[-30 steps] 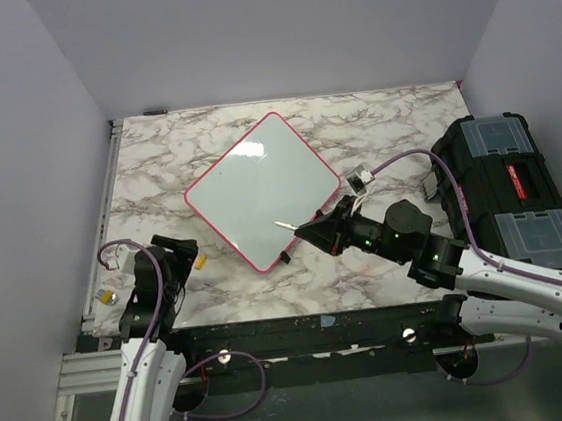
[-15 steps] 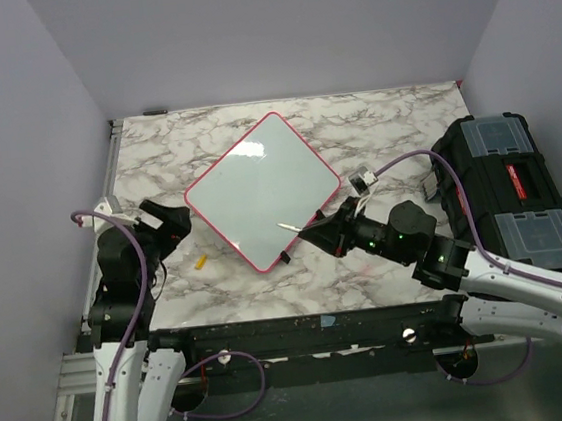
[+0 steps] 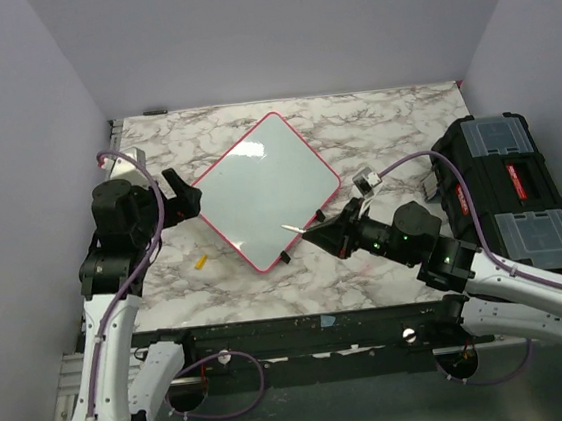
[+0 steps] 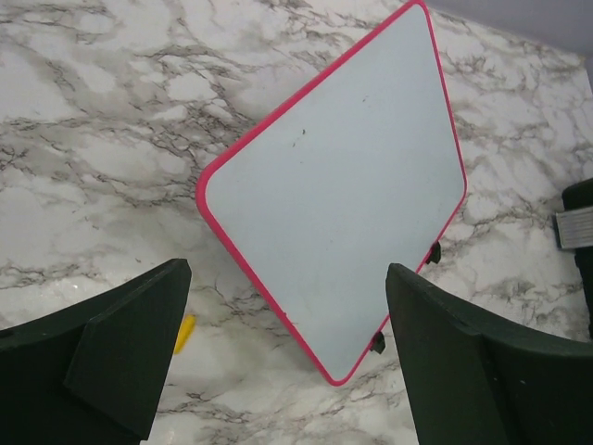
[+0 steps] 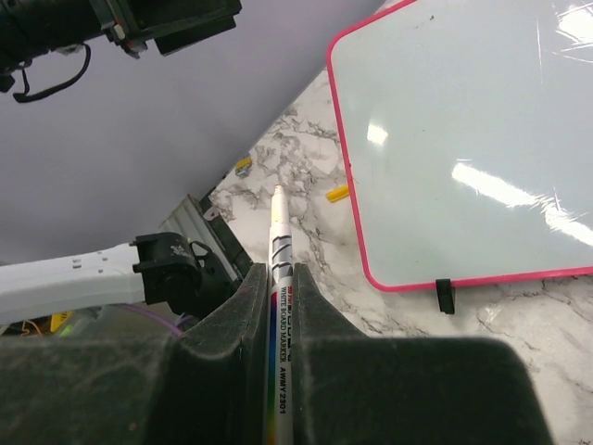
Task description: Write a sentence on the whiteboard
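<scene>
Right jaws pinch the marker (image 5: 280, 278), tip out ahead at the whiteboard (image 3: 262, 190) edge, likely poised to write. Left jaws spread, empty, whiteboard just ahead, probably to steady it.

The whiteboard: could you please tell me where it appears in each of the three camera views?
Top external: the whiteboard lies in the middle of the picture, turned like a diamond on the marble table.
Left wrist: upper middle to right, filling much of the view.
Right wrist: upper right, beyond the tip of the marker.
Shared landmark: the black clip by the board's corner nearest the arms.
</scene>
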You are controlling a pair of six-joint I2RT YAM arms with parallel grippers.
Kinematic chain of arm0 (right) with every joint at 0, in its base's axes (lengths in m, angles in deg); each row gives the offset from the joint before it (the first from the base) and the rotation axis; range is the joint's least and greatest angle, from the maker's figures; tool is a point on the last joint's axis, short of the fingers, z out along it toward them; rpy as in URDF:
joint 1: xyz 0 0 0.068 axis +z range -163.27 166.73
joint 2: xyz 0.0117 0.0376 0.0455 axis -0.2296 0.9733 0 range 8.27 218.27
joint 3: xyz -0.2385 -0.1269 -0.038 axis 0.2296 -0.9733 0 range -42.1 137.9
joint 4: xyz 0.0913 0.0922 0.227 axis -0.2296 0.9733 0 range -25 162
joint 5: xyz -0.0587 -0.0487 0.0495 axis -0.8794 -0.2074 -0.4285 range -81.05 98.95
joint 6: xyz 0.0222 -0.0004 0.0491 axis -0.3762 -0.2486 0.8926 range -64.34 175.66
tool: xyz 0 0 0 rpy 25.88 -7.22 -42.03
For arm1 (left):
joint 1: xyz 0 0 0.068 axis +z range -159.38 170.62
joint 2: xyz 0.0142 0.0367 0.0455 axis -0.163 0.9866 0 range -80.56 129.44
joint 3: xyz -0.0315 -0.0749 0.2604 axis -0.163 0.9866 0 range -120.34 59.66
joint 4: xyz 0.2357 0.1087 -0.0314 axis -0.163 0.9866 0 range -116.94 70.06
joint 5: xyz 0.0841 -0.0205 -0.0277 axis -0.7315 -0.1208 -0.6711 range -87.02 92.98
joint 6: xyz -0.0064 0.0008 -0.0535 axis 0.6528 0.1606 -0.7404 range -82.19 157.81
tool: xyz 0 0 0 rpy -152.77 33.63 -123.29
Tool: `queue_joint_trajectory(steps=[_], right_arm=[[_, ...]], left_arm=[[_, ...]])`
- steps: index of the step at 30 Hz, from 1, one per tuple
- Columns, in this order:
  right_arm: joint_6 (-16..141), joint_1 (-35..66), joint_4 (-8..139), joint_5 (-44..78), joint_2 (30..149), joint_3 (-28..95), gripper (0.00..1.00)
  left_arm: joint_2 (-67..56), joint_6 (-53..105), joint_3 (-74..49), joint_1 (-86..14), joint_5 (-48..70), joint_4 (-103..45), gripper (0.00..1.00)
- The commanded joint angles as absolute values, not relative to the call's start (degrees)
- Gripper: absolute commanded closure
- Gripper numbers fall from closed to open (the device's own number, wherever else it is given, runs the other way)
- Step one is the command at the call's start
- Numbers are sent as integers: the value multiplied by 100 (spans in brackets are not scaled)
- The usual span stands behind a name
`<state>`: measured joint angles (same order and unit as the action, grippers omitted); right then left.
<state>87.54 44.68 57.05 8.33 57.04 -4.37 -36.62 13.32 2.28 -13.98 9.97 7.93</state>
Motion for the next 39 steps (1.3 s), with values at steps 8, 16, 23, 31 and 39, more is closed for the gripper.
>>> queue_joint_trajectory(steps=[8, 16, 23, 31, 39], right_arm=[[8677, 4489, 5965, 845, 5631, -387, 99], [8658, 4490, 6301, 860, 5638, -328, 99], [8566, 4493, 6361, 860, 5920, -211, 99], [8525, 4489, 6202, 1196, 6300, -130, 99], [8404, 4495, 6201, 1445, 6485, 8, 99]], left_arm=[[-2052, 1887, -956, -1370, 2698, 134, 11], [-968, 2567, -1777, -1330, 2523, 259, 10], [58, 2838, -2207, -1206, 2996, 770, 12], [346, 2740, -2226, -1204, 2824, 1100, 14], [457, 2789, -2378, -1170, 2863, 1339, 14]])
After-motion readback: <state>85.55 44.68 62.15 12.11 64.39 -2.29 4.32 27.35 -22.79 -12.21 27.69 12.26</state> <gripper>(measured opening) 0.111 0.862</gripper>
